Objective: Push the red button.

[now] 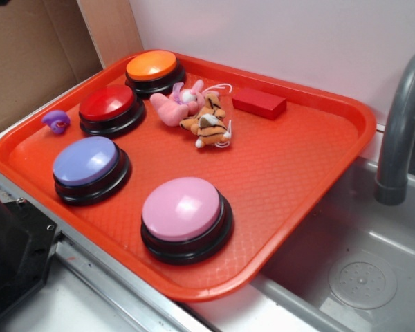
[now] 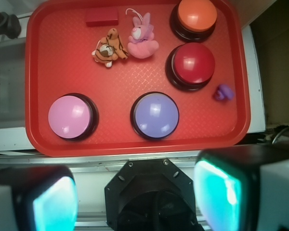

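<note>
The red button (image 1: 109, 105) (image 2: 192, 62), a glossy dark-red dome on a black base, sits on the orange-red tray (image 1: 297, 187) (image 2: 120, 77) at its back left, just in front of the orange button (image 1: 152, 67) (image 2: 196, 15). In the wrist view my gripper (image 2: 135, 197) hangs high above the robot's side of the tray, well short of the red button. It is open, its teal-padded fingers (image 2: 55, 207) far apart with nothing between them. The exterior view does not show the gripper.
Also on the tray are a purple-blue button (image 1: 86, 162) (image 2: 155, 114), a pink button (image 1: 183, 209) (image 2: 70, 117), a pink bunny plush (image 1: 180, 102), a tiger plush (image 1: 209, 123), a red block (image 1: 259, 102) and a small purple toy (image 1: 57, 121). A grey faucet (image 1: 401, 124) and sink (image 1: 353, 270) lie right.
</note>
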Controlling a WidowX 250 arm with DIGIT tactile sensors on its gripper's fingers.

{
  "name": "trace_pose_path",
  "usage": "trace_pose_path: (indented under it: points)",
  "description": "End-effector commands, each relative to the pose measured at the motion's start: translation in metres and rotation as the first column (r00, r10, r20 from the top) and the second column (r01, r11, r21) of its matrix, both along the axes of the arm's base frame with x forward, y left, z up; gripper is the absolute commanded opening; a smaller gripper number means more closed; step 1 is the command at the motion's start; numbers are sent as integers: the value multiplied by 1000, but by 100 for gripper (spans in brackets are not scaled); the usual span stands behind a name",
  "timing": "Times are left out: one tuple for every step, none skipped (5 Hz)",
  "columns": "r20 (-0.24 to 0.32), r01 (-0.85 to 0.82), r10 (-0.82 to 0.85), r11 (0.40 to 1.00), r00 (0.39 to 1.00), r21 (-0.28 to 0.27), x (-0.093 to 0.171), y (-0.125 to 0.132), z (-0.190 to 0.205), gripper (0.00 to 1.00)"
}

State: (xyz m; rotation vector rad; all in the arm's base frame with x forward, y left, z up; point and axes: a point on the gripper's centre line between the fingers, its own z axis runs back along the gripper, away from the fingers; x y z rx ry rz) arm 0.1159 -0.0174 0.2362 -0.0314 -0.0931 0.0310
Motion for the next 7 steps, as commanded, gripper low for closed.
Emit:
trace_pose_path:
  points:
    - [0, 0, 0, 1000, 1000, 0, 0, 0, 0, 100]
    - [-138, -166, 154, 982, 978, -85, 26, 50, -37, 100]
    - [-197, -214, 190, 971, 962, -106, 48, 100, -69, 100]
    - [-139, -134, 131, 991, 982, -17, 78, 122, -84, 100]
    - [-30, -37, 40, 997, 999, 73, 102, 116, -95, 100]
    - [13, -1, -2, 981, 1000, 194, 111, 119, -109, 100]
    - [74, 4, -15, 989, 997, 149, 109, 121, -115, 100]
